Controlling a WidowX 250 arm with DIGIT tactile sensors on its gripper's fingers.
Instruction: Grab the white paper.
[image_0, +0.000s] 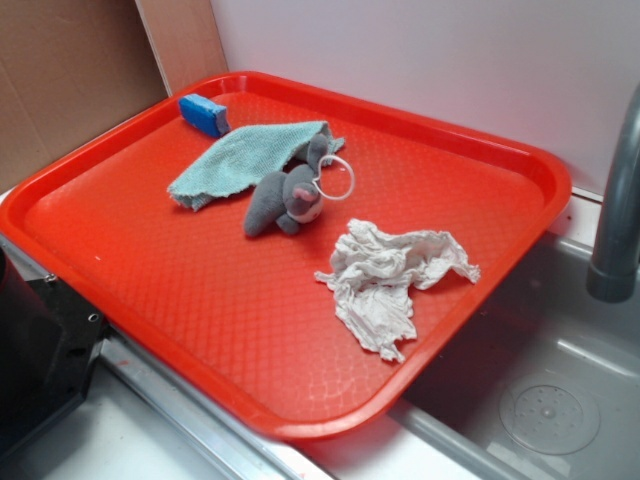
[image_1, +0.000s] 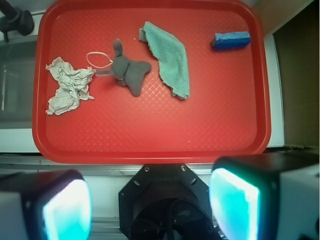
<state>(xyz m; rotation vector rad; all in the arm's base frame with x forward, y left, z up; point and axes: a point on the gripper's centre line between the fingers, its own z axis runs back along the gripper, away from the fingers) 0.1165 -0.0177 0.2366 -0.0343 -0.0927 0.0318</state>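
Note:
The white paper (image_0: 392, 280) is a crumpled, ragged towel lying on the red tray (image_0: 200, 330) near its right edge. In the wrist view the white paper (image_1: 68, 86) lies at the tray's left side. My gripper (image_1: 150, 207) hovers high above the tray's near edge, well away from the paper. Its jaws stand wide apart and hold nothing. The teal-lit pads (image_1: 232, 207) frame the bottom of the wrist view. The gripper does not show in the exterior view.
On the tray lie a grey plush toy (image_0: 283, 199) with a white ring, a light teal cloth (image_0: 243, 160) and a blue block (image_0: 204, 113). A metal sink (image_0: 540, 400) and grey faucet (image_0: 615, 215) lie to the right. Cardboard (image_0: 60, 80) stands at back left.

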